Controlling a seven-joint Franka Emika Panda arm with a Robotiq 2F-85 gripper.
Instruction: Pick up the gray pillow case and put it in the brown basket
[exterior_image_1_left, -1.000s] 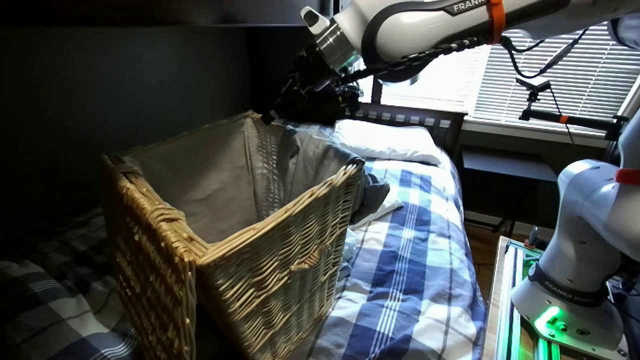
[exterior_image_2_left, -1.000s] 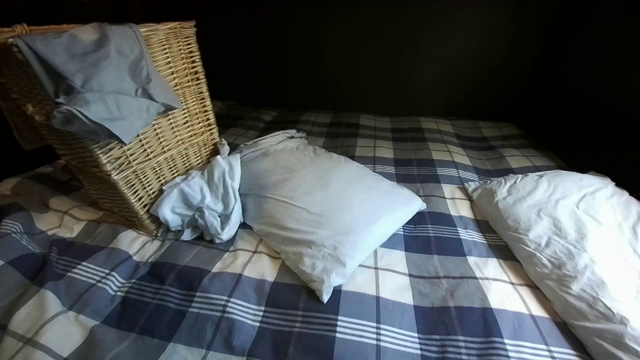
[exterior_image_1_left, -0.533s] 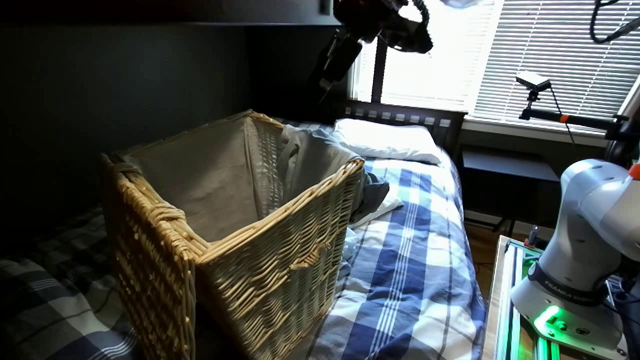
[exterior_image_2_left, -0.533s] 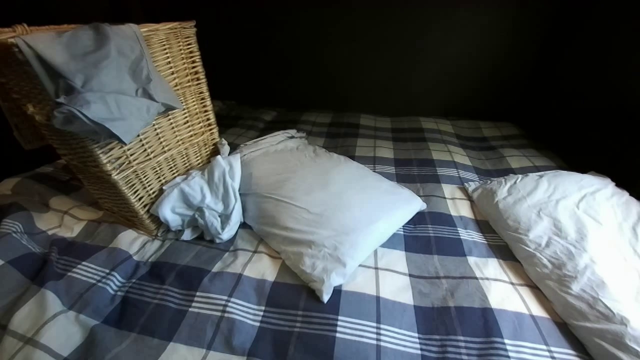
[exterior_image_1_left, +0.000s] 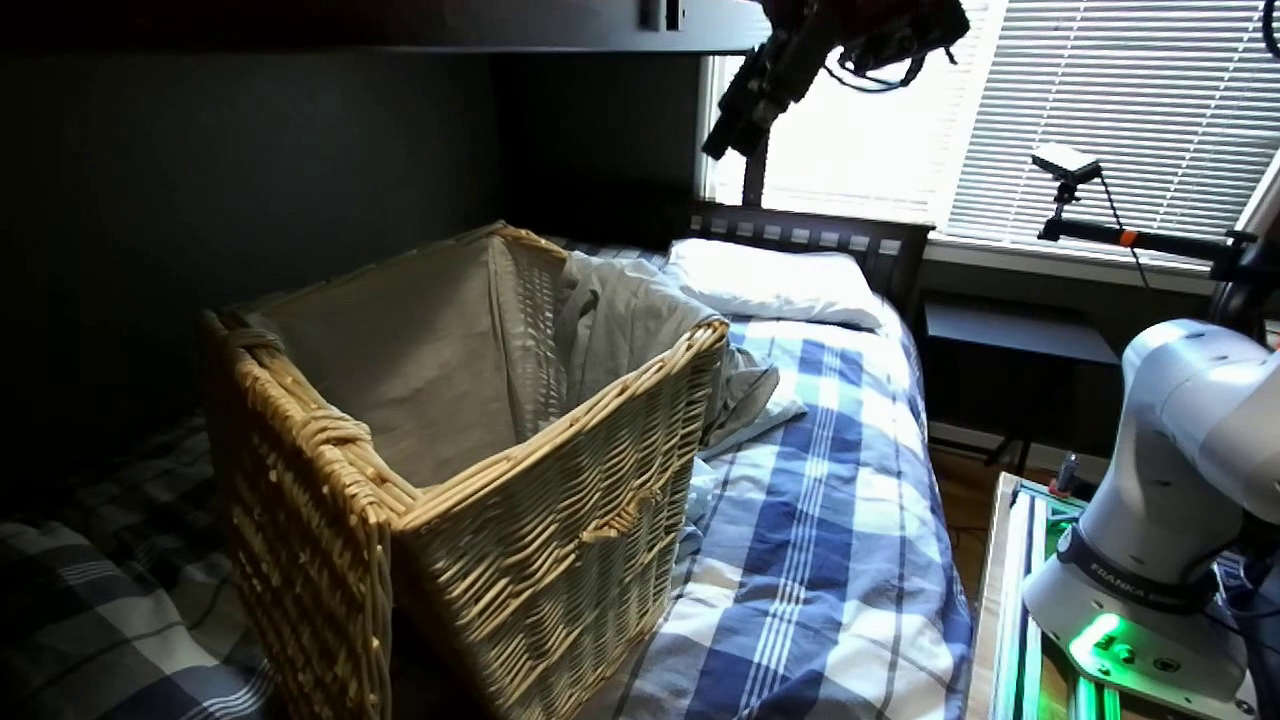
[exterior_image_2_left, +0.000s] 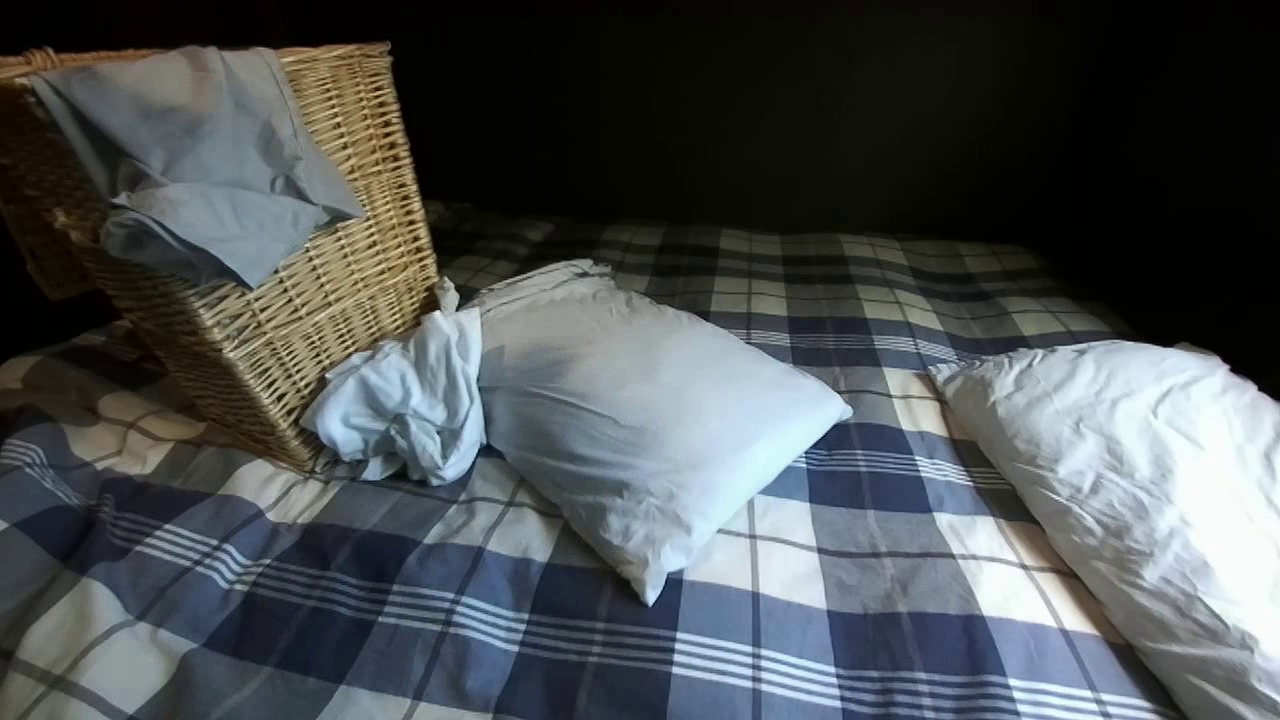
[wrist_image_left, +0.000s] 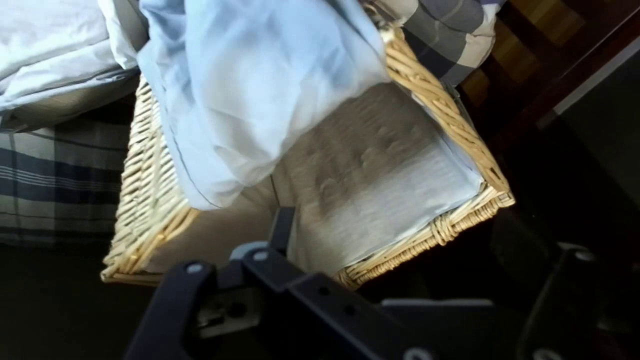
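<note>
Case straddles the basket's rim below an unladen tool

The case (exterior_image_2_left: 210, 140) lies below the tool (exterior_image_1_left: 733, 142) and well apart from it, draped across one rim of the basket (exterior_image_1_left: 560, 540). One part droops inside over the lining (exterior_image_1_left: 430, 370); the other hangs outside, down the wicker. Its length runs over that rim rather than along it, and the outer flap is folded on itself, a corner pointing down. In the wrist view the case sits ahead of the fingers (wrist_image_left: 284, 230), toward the top. They stand apart with nothing between them, though one is nearly lost in the dark.

I judge the task partly done. The next move likely calls for a descent to the fold on the rim, or to the outer flap, then a lift up and inward. Pulled low, the case could catch on the wicker or tip the basket.

The basket's mouth faces up, giving a way in from above. A dark overhang (exterior_image_1_left: 400, 25) ends near the tool in an exterior view; its depth I cannot tell. Outside, a pillow (exterior_image_2_left: 650, 400) and a white cloth (exterior_image_2_left: 405, 410) lie on the surface (exterior_image_2_left: 700, 640) near the basket's foot, lower than the flap and apart from it.
</note>
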